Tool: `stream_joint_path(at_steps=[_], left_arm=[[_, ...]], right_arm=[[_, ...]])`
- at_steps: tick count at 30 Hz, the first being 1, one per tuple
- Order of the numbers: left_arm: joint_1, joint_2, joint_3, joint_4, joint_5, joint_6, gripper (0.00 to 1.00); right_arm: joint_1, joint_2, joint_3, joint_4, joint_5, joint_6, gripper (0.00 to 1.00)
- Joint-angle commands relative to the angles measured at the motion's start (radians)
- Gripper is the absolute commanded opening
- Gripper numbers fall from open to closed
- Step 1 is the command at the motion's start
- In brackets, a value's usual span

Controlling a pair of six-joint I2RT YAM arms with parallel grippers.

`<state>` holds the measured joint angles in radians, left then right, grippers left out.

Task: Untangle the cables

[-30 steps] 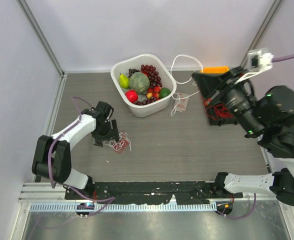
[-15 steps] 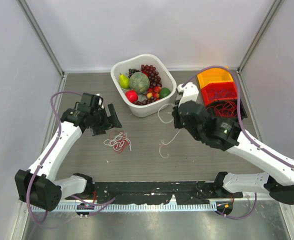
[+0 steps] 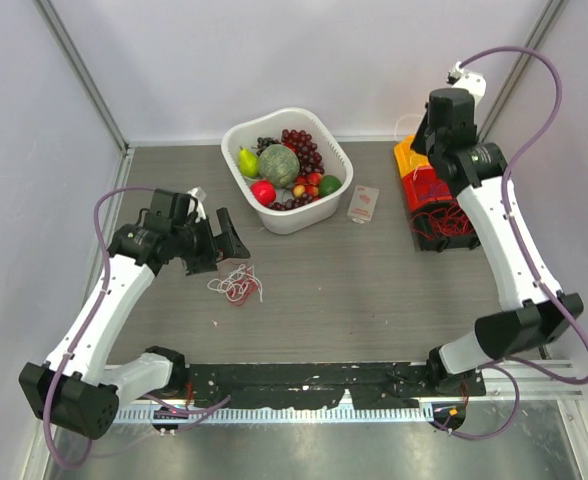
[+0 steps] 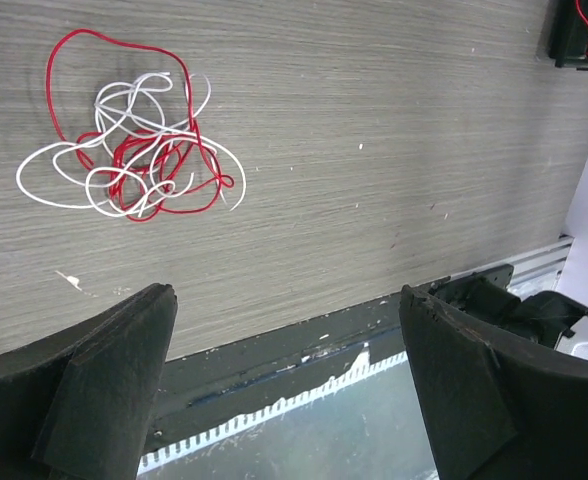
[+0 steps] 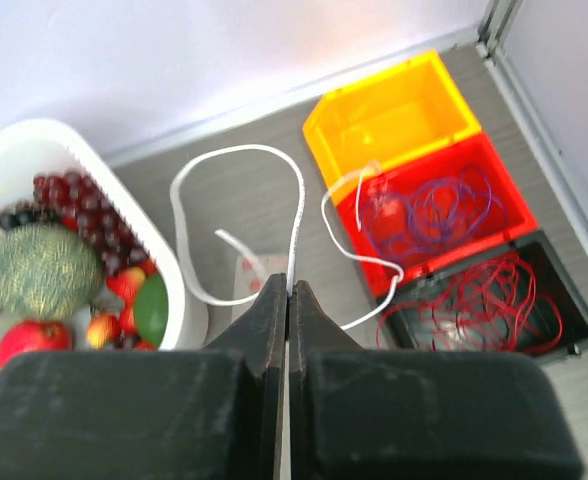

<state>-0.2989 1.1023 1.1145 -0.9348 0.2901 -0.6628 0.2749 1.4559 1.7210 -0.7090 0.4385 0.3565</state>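
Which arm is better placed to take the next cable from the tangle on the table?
Left. The left end effector is open near the red and white tangle; the right end effector is shut on a white cable by the bins.

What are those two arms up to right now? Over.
Left gripper open, hovering near red-white tangle. Right gripper shut on white cable, high near bins. Nothing covering tangle.

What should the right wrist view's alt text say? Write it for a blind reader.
The shut right claw pinches a looping white cable. At picture right sit a yellow bin, a red bin of purple-blue cables and a black bin of red cables; a white fruit basket is at picture left.
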Motion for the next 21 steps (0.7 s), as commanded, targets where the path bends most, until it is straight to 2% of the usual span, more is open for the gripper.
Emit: stream_joint_path(at_steps=[1, 6, 10, 17, 21], left_arm=[[0.003, -0.056, 0.022, -0.042, 0.037, 0.074, 0.97], [0.003, -0.073, 0.033, -0.085, 0.023, 0.137, 0.97], [0.003, -0.067, 0.041, -0.091, 0.012, 0.160, 0.98], [0.003, -0.056, 0.062, -0.102, 0.014, 0.169, 0.98], [0.001, -0.062, 0.062, -0.105, 0.003, 0.166, 0.98]], right_arm=[[-0.097, 0.086, 0.152, 0.092, -0.037, -0.044, 0.01], [-0.189, 0.263, 0.371, 0.091, -0.063, -0.047, 0.01], [-0.236, 0.380, 0.480, 0.095, -0.070, -0.053, 0.01], [-0.260, 0.523, 0.564, 0.123, -0.086, -0.079, 0.01], [-0.260, 0.520, 0.595, 0.128, -0.090, -0.079, 0.01]])
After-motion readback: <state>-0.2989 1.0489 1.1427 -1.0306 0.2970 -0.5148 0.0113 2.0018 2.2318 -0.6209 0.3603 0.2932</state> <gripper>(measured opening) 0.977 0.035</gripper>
